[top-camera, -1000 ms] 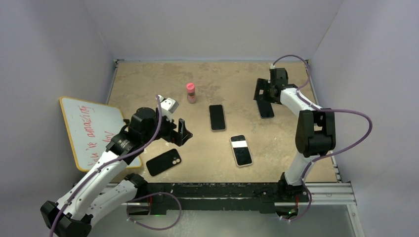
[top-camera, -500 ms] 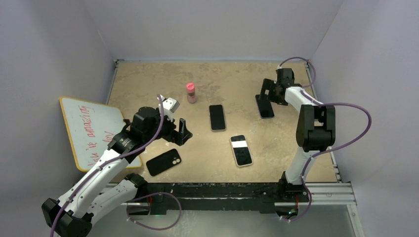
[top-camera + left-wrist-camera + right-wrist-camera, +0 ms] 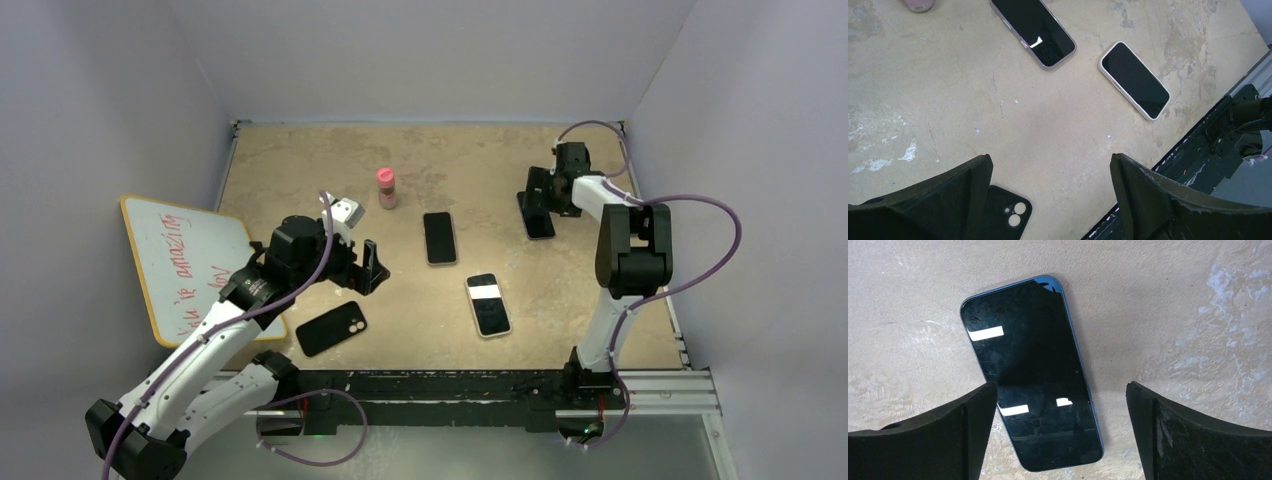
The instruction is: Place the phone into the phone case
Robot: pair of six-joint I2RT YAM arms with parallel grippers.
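The right pincer [image 3: 541, 196] is hanging wide open, gripping nothing, just above the blue phone [image 3: 538, 222] at the far right of the table [image 3: 300, 160]. Its wrist view is showing what the top view is hiding: the phone is lying screen up at a slight slant, with its near end sitting between the two fingers [image 3: 948, 440]. Whether either finger is touching it cannot be told.

The left pincer [image 3: 362, 270] is also gaping open and empty, hovering over bare table at mid-left. Its wrist view is catching only a corner of the black case [image 3: 1008, 212], twin lens openings facing up, peeking out beside one finger. The top view is showing all of it, lying near the front edge, well apart from the blue phone.

Between the arms a dark phone [image 3: 439, 238] and a white phone [image 3: 488, 304] are lying flat, screens up. A pink bottle [image 3: 386, 187] is standing farther back. The tabletop is looking tan and mottled, with pale scuffs. A whiteboard [image 3: 185, 265] with red writing is overhanging the left edge, and plain lilac walls [image 3: 430, 55] are closing in three sides.
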